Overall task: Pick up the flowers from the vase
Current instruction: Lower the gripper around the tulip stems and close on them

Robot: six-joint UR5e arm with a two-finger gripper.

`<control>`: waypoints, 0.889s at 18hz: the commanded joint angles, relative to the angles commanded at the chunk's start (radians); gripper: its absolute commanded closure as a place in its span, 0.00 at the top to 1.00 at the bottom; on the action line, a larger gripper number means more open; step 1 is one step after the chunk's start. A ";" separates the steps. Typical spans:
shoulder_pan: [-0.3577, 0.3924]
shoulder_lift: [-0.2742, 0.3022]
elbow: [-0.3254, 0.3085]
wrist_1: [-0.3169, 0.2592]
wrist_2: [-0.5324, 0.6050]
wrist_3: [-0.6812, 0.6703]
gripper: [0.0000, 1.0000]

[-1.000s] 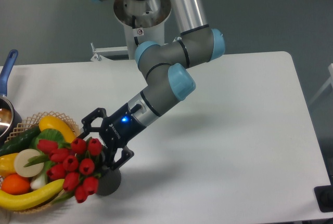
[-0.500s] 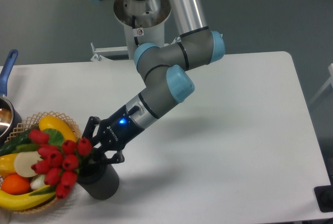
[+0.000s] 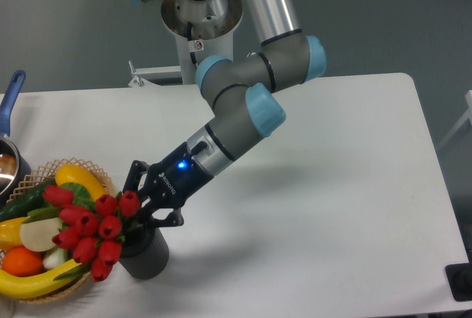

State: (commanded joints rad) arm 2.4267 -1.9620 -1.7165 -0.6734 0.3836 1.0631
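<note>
The flowers [image 3: 91, 230], a bunch of red tulip buds with green leaves, stick out of the vase [image 3: 147, 257] and lean left over the wicker basket. The vase is a short dark cylinder standing near the table's front left edge. My gripper [image 3: 140, 212] comes in low from the right, just above the vase mouth, with its black fingers closed around the base of the bunch. The stems are hidden behind the buds and fingers. The buds sit above the vase mouth and out to its left.
A wicker basket [image 3: 44, 167] with bananas, a cucumber, an orange and other produce stands right of the table's left edge, touching the flowers. A blue-handled pot [image 3: 10, 95] is at the far left. The white table [image 3: 332, 207] stretches to the right.
The fingers went from wide open around the bunch to closed on it. The bunch swung left over the basket, then came back slightly right and up. The vase shifted a little.
</note>
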 joint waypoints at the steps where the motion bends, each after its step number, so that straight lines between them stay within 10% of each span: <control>1: 0.000 0.000 0.006 0.000 -0.011 -0.017 0.00; 16: 0.048 0.006 0.169 -0.002 -0.117 -0.288 0.01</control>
State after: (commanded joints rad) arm 2.4743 -1.9558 -1.5478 -0.6750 0.2670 0.7749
